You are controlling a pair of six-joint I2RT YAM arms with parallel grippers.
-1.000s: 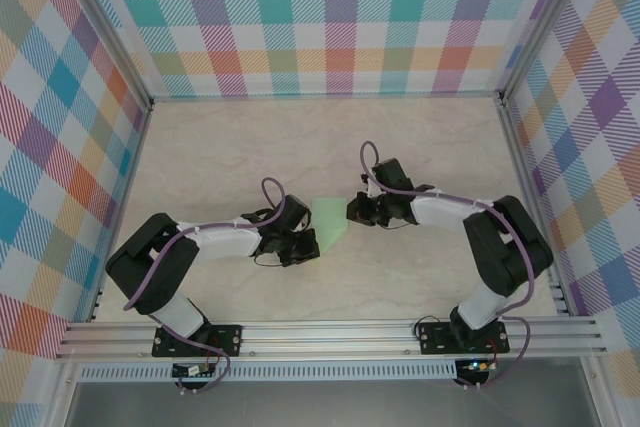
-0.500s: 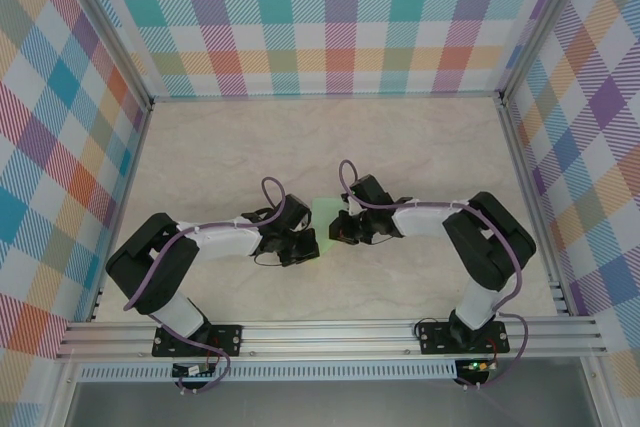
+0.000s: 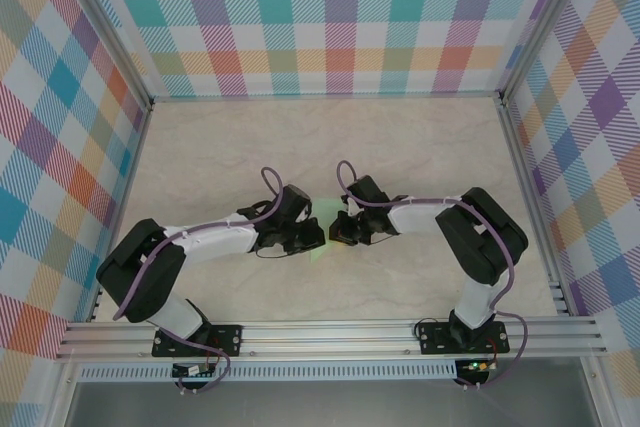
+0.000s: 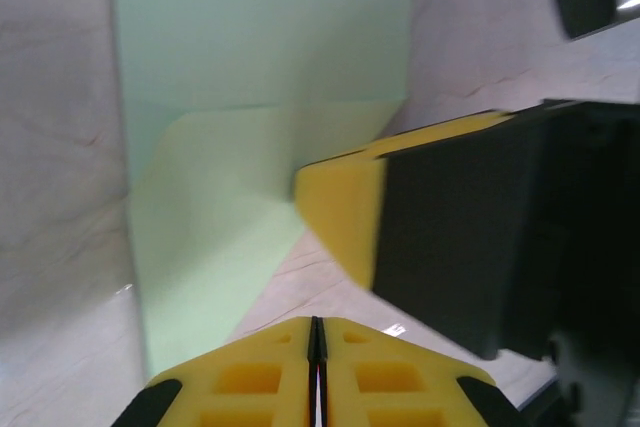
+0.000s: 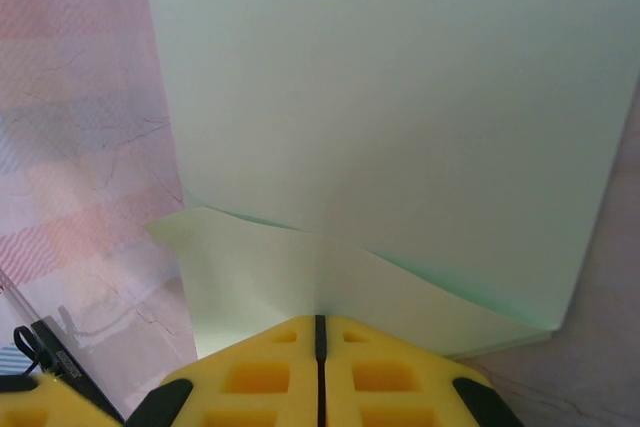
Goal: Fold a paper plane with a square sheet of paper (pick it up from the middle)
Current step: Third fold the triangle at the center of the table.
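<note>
Mid-table [image 3: 230, 147], both arms reach in low and meet nose to nose over the sheet [image 3: 325, 210]. The sheet lies flat on the bare top, between the two wrists and partly hidden under them from above. It is partly folded. The left wrist view shows a corner flap [image 4: 220, 237] turned over with a slanted edge, and the right wrist view shows a low flap [image 5: 300, 277] lying over the main panel. No dart shape yet, so this looks like an early fold. The left gripper [image 4: 316, 335] has its pads slightly apart with only a narrow gap between them, its tip down by the flap's near edge. Whether any paper is caught in it cannot be told. The right gripper [image 5: 319, 335] is closed, pads together, its nose at the flap's rim. From the left wrist its yellow tip [image 4: 335, 209] sits against the slanted edge. Pinched or merely pressed: unclear. Likely reason for this posture: closed fingers make a blunt tool to flatten a crease, with one arm pinning while the other presses. Thin paper may slide or spring back if pressure is uneven.
</note>
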